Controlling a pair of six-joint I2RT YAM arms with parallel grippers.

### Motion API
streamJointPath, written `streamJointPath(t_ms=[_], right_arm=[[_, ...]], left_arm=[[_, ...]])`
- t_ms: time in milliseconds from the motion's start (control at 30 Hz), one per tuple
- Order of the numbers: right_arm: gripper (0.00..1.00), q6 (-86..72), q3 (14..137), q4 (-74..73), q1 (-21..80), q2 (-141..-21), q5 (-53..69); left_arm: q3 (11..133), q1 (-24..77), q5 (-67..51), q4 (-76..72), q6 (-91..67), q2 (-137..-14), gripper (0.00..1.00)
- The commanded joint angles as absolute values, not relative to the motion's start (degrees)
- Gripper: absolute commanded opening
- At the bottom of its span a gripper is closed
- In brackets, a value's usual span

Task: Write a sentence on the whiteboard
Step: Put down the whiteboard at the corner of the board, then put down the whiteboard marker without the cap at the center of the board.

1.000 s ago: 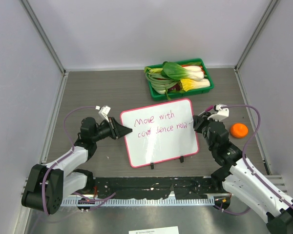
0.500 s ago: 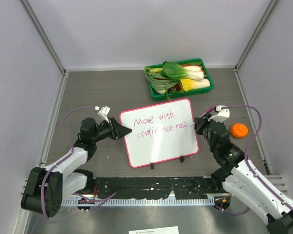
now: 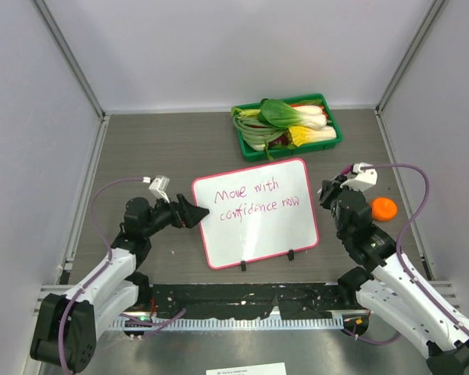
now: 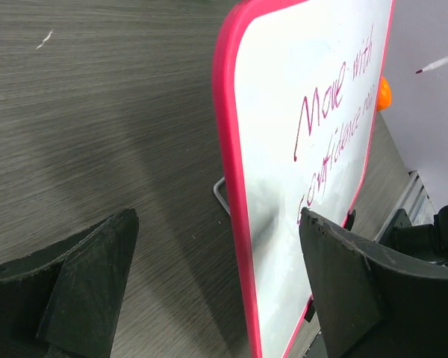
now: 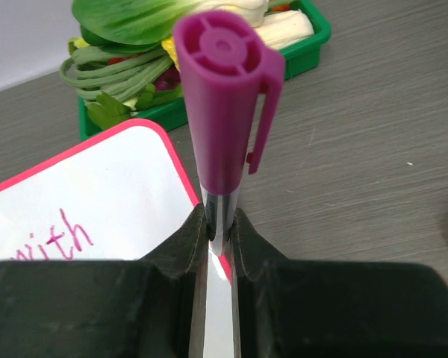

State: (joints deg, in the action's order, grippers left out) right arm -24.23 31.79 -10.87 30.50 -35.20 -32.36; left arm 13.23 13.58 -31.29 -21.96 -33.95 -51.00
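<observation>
The whiteboard (image 3: 254, 212), white with a pink-red frame, stands tilted on its black feet in mid-table and reads "Move with confidence now" in purple. My left gripper (image 3: 192, 211) is open at the board's left edge. In the left wrist view that edge (image 4: 230, 179) runs between the wide-apart jaws of the left gripper (image 4: 218, 220) without touching either. My right gripper (image 3: 329, 194) hangs just off the board's right edge, shut on a marker (image 5: 224, 112) with a purple cap on its rear end. The right gripper (image 5: 219, 224) pinches the marker's white barrel.
A green tray (image 3: 333, 137) of leafy vegetables sits at the back, behind the board. A small orange object (image 3: 384, 208) lies on the table to the right of the right gripper. Grey walls close in both sides.
The left gripper has opened and let go of the board's left edge, pulling back slightly. The right gripper has moved right, off the board, so the whole sentence shows.
</observation>
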Motion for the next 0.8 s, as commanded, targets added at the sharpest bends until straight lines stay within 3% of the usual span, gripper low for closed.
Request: streamJointPath(t_ms=[0, 367, 767], right_arm=[[0.01, -22.68, 34.36, -11.6, 29.97, -37.26, -39.01], [0.01, -24.17, 37.17, -18.54, 25.05, -44.46, -36.75], [0.0, -26.71, 43.06, -27.67, 12.57, -62.9, -25.75]], left_arm=[[12.57, 13.45, -28.92, -21.8, -32.78, -49.13, 0.92], [13.01, 13.45, -31.03, -23.38, -32.7, -51.42, 0.92], [12.57, 13.45, -29.27, -20.04, -31.82, -45.44, 0.92]])
